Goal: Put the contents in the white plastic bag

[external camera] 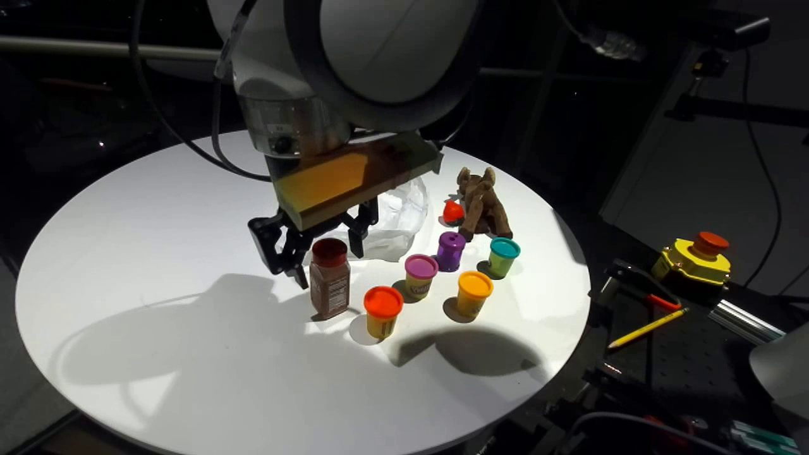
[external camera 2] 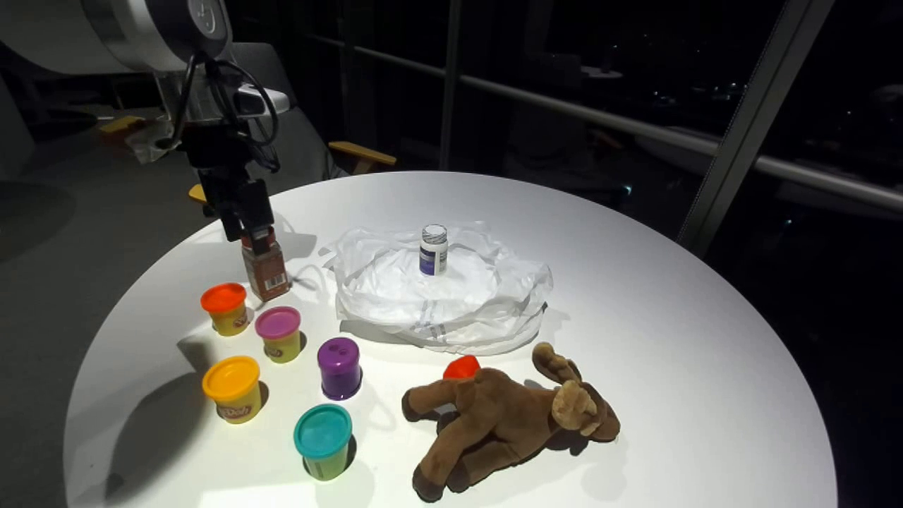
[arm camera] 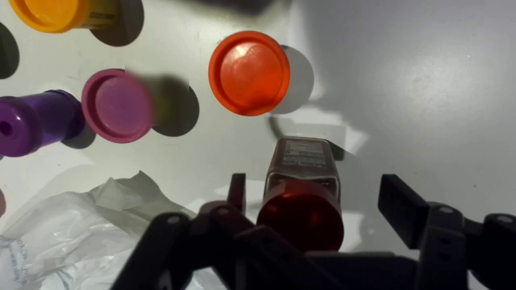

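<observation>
The white plastic bag [external camera 2: 508, 310] lies spread on the round white table, and a small white bottle with a purple label [external camera 2: 432, 255] stands upright on it. The bag also shows in an exterior view [external camera: 409, 218], partly behind the gripper, and in the wrist view [arm camera: 72, 229]. A spice jar with a red lid [external camera: 330, 287] stands upright on the table beside the bag; it also shows in an exterior view [external camera 2: 268, 274] and the wrist view [arm camera: 302, 161]. My gripper [arm camera: 316, 197] is open, its fingers apart on either side of the jar's lid, with a wider gap at right in the wrist view.
Near the jar stand a red-lidded tub [external camera: 382, 309], a pink-lidded tub [external camera: 419, 278], an orange-lidded tub [external camera: 474, 294], a purple container [external camera: 450, 253] and a teal-lidded tub [external camera: 503, 258]. A brown plush animal [external camera 2: 508, 416] and a small red object [external camera 2: 462, 367] lie beyond.
</observation>
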Controlling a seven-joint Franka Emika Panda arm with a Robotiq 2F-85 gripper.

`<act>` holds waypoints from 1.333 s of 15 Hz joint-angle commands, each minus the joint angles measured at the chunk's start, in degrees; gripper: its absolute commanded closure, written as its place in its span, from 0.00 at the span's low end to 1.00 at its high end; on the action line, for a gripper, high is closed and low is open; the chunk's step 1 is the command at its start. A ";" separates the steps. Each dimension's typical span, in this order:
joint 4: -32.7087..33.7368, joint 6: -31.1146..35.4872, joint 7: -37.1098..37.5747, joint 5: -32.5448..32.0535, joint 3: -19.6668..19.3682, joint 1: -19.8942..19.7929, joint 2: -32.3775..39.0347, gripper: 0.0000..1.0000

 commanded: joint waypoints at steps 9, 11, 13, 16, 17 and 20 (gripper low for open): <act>3.47 0.66 -0.74 -2.00 -2.91 3.70 3.42 0.28; 2.98 0.64 0.19 -2.29 -3.58 3.96 2.98 0.37; 2.66 0.74 1.11 -2.63 -4.54 4.06 2.81 0.54; 3.11 0.60 1.35 -1.66 -5.04 3.39 3.23 0.74; 3.22 0.45 1.85 -1.07 -5.23 3.11 2.99 0.73; 2.30 -0.71 4.66 -0.01 -6.56 1.91 -1.31 0.73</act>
